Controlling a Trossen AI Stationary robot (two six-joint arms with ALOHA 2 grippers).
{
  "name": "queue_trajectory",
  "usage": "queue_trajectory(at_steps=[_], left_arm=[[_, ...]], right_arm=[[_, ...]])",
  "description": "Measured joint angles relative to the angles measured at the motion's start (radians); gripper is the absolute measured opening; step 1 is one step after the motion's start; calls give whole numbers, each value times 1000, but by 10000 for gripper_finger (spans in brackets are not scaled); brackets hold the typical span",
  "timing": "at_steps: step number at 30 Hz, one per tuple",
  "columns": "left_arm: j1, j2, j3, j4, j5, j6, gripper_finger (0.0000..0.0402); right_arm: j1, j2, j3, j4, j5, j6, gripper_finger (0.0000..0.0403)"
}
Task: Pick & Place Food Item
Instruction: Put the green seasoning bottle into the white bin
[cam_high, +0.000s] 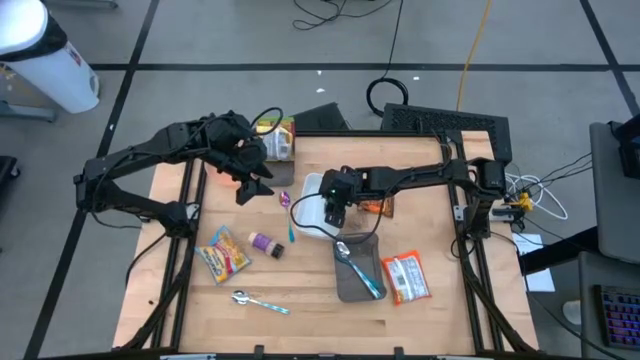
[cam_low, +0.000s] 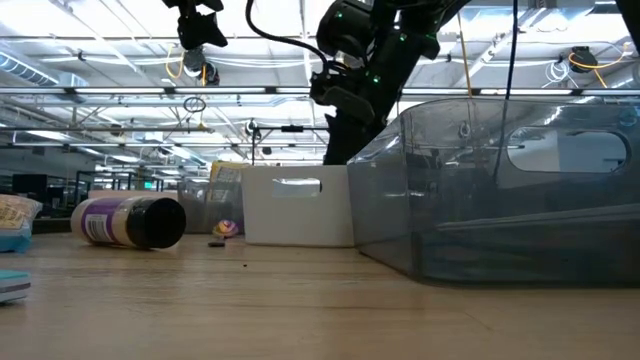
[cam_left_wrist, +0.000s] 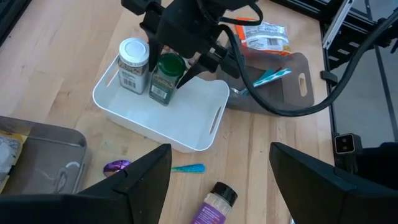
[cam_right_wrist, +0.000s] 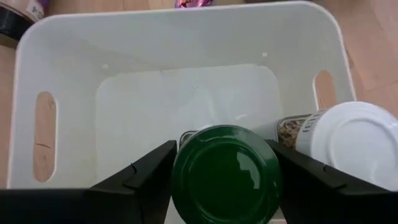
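Observation:
A white bin stands mid-table. Inside it a green-lidded jar stands upright on the bin's floor, close beside a white-lidded jar. My right gripper reaches down into the bin, open, with one finger on each side of the green-lidded jar, close to its lid. My left gripper hangs open above the table, to the left of the bin, and holds nothing.
A grey tray with a spoon lies near the bin. A snack bag lies to its right and another at the left. A purple-labelled bottle, a blue spoon and a metal spoon lie loose.

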Motion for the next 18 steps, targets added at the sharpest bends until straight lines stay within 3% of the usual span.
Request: queue_trajectory(at_steps=[18], left_arm=[[0,0,0,0,0,0,274]], right_arm=[[0,-50,-1,-7,-1,-15,233]])
